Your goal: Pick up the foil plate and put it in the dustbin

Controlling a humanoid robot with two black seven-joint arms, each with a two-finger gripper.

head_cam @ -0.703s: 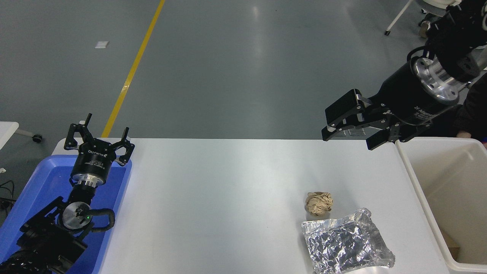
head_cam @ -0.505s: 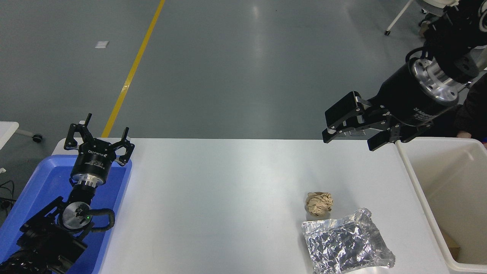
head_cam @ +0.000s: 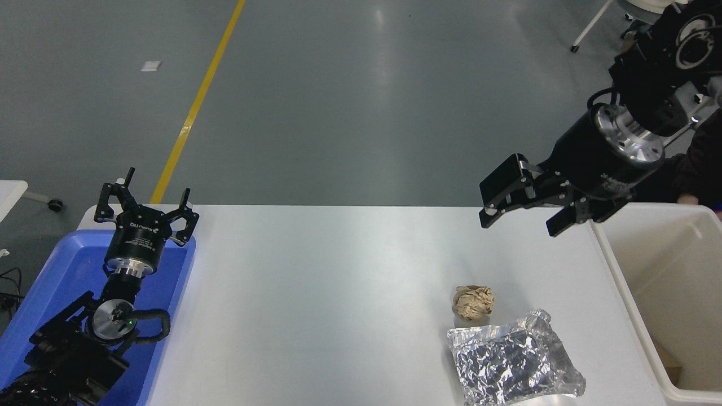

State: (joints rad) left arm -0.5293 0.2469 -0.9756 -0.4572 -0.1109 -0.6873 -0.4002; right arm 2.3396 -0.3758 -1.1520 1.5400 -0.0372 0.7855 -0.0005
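The foil plate (head_cam: 513, 361), crinkled shiny silver, lies on the white table (head_cam: 338, 293) near its front right. The dustbin (head_cam: 665, 293), a large cream-white bin, stands at the table's right edge. My right gripper (head_cam: 522, 221) is open and empty, held above the table's far right, just left of the dustbin's rim and well beyond the foil plate. My left gripper (head_cam: 148, 204) is open and parked at the lower left over the blue tray.
A small crumpled brown paper ball (head_cam: 472, 301) lies just behind the foil plate. A blue plastic tray (head_cam: 51, 282) sits at the table's left end. A person's dark sleeve (head_cam: 702, 163) shows at the right edge behind the dustbin.
My right gripper has turned and dropped slightly, its wrist shifting left. The foil plate, paper ball and left arm have not moved.
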